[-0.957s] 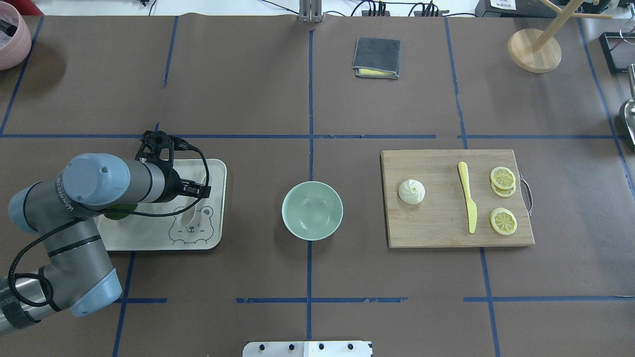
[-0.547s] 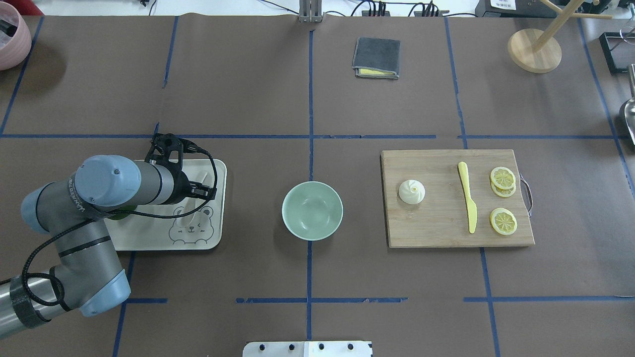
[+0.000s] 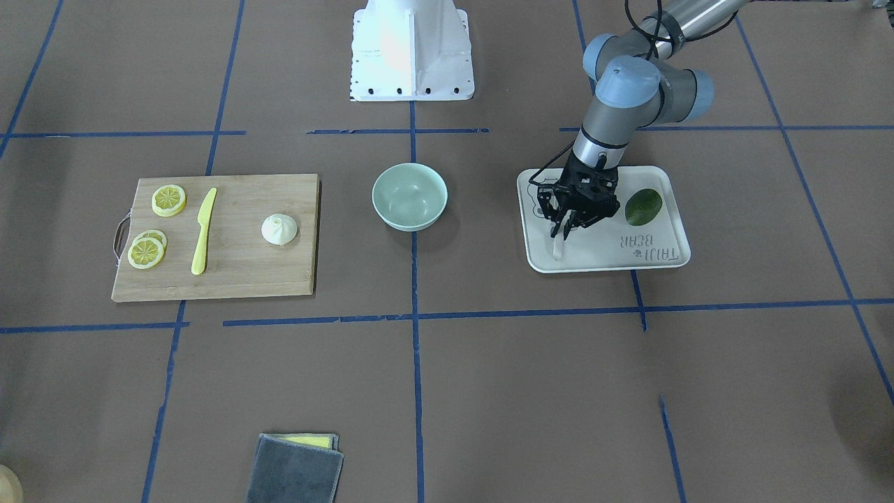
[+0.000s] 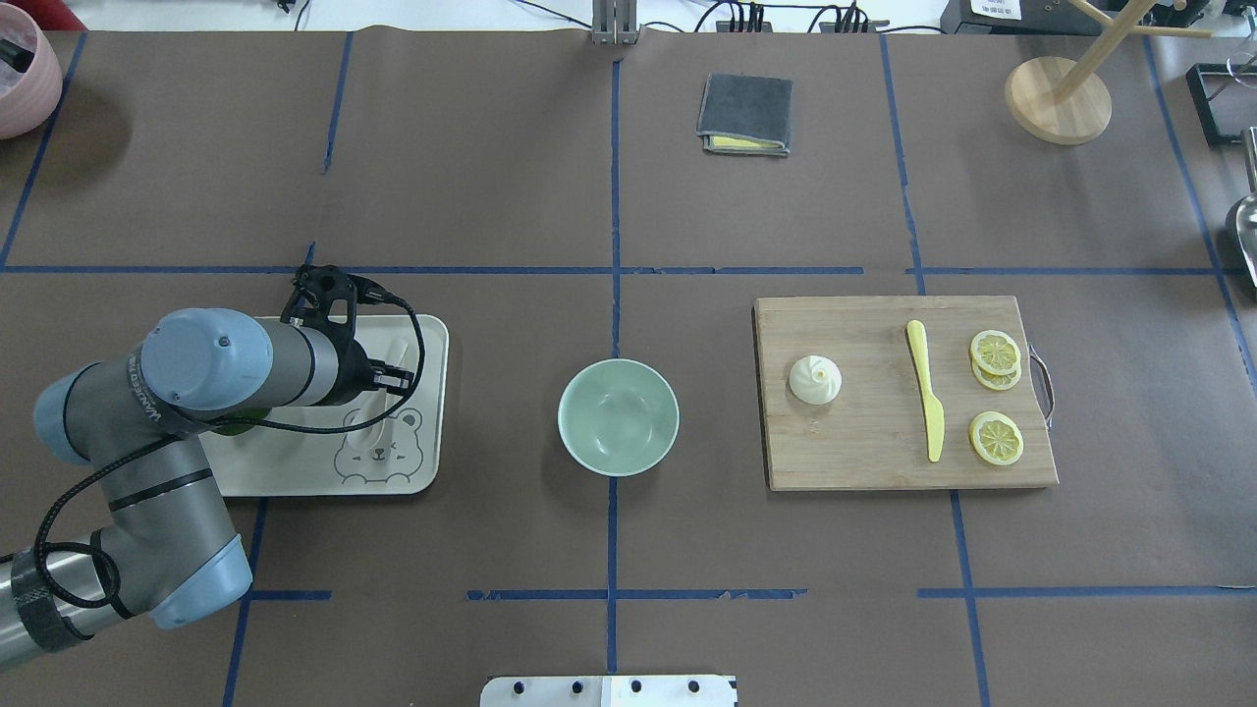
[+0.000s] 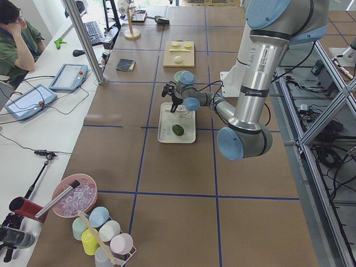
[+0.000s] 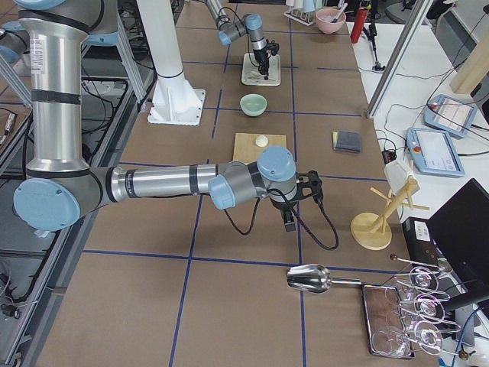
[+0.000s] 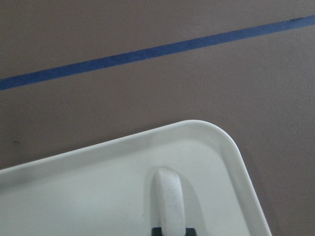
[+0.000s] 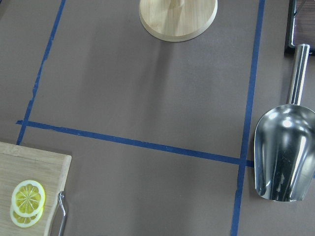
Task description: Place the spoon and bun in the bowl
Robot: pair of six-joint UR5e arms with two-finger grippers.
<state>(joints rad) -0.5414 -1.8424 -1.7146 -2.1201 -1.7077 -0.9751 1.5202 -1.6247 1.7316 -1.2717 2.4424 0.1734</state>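
The off-white spoon [image 4: 397, 352] lies on a cream tray [image 4: 295, 476] at the table's left; its handle also shows in the left wrist view [image 7: 170, 201]. My left gripper [image 3: 562, 232] points down on the spoon's handle, with black fingertips tight on both sides of it. The spoon rests on the tray. The mint-green bowl [image 4: 618, 417] stands empty at the table's middle. The white bun [image 4: 815, 380] sits on a wooden cutting board [image 4: 864, 442] at the right. My right gripper [image 6: 289, 223] hangs over bare table far right of the board; it is open.
A yellow knife [image 4: 926, 393] and lemon slices [image 4: 996, 437] lie on the board. A green leaf-shaped piece [image 3: 643, 207] lies on the tray. A grey cloth [image 4: 744, 115], a wooden stand [image 4: 1058, 98] and a metal scoop [image 8: 283, 157] are farther off.
My left arm shifted a little to the right along the tray, then eased back. The spoon, bowl and bun have not moved.
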